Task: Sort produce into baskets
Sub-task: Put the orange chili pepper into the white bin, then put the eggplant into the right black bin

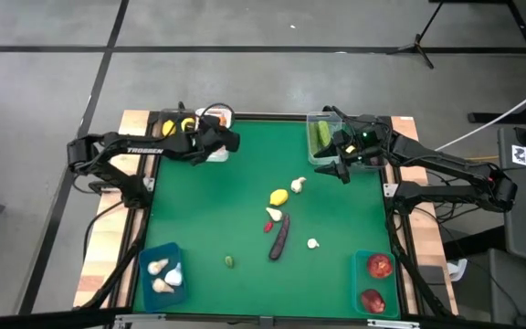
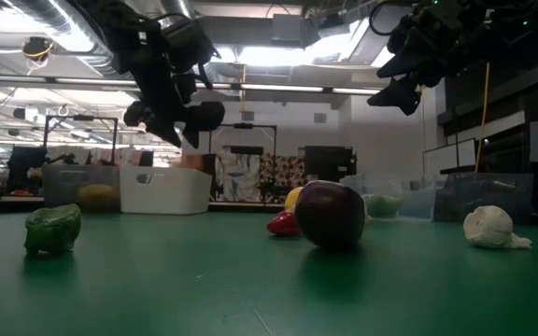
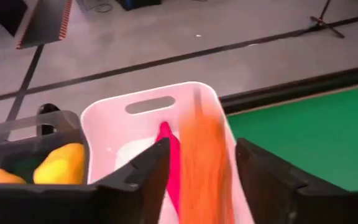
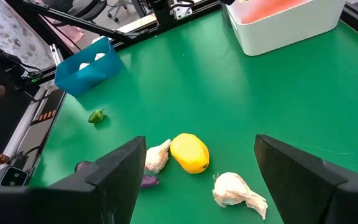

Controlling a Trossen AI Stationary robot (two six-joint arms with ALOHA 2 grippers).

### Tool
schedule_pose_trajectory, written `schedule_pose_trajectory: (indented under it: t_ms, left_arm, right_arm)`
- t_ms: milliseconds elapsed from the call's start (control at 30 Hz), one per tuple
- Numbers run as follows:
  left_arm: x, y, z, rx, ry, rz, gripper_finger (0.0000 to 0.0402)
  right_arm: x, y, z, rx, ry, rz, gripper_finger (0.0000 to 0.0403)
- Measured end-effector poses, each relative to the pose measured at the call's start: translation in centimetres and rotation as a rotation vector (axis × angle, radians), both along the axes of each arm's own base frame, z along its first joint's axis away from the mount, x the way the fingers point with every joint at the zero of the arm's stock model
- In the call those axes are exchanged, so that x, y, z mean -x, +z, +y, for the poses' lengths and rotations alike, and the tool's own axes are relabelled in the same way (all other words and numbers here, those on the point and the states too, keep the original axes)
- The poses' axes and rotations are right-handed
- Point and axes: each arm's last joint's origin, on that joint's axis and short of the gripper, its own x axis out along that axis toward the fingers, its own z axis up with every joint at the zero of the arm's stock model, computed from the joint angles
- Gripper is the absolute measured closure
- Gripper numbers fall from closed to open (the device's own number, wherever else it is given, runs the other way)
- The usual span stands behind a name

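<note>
Two lemons are lying in the dark bin [image 1: 173, 124] and one lemon [image 1: 278, 196] is sitting on the counter [image 1: 245, 183]. Three garlic bulbs are resting in the teal bin [image 1: 161, 270]; three more garlic bulbs are lying loose. Two red fruits are sitting in the other teal bin [image 1: 374, 281]. One eggplant [image 1: 279, 238] is lying loose.

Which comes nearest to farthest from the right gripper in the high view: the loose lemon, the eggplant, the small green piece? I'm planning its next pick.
From the right gripper:
1. Lemon, mat centre.
2. Eggplant, just below the lemon, toward the front.
3. Small green piece, front, left of the eggplant.
</note>
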Motion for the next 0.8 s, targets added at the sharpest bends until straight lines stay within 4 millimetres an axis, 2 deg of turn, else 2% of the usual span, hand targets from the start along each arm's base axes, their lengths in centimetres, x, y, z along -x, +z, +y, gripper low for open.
schedule_pose_trajectory:
  t_ms: [133, 200, 267, 333, 433, 567, 667, 800]
  left_arm:
    - [0.1, 0.0, 0.2, 0.003, -0.015, 0.034, 0.0176]
    - [-0.1, -0.1, 0.1, 0.055, -0.064, -0.01, 0.0156]
    - [-0.9, 0.1, -0.2, 0.11, -0.178, -0.084, 0.0145]
    - [-2.2, 0.6, -1.4, 0.153, -0.365, -0.155, 0.0141]
    - [-4.0, 1.3, -4.6, 0.167, -0.584, -0.256, 0.0139]
    - [-5.5, 2.0, -10.8, 0.146, -0.752, -0.345, 0.0139]
    - [-5.9, 1.8, -15.6, 0.094, -0.811, -0.37, 0.0139]
    - [-6.4, 1.7, -20.1, 0.015, -0.804, -0.409, 0.0139]
  right_arm:
    - [0.0, 0.0, 0.0, 0.0, 0.0, 0.001, 0.0102]
    - [0.0, -0.1, 0.0, -0.005, 0.001, 0.008, 0.0102]
    - [0.1, -0.2, 0.1, -0.01, 0.0, 0.017, 0.0102]
    - [0.1, -0.2, 0.1, -0.01, 0.0, 0.017, 0.0102]
    - [0.1, -0.2, 0.1, -0.01, 0.0, 0.017, 0.0102]
    - [0.1, -0.2, 0.0, -0.01, 0.0, 0.016, 0.0102]
    - [0.1, -0.1, 0.0, -0.009, 0.0, 0.016, 0.0102]
    - [0.1, -0.1, 0.0, -0.008, 0.0, 0.014, 0.0102]
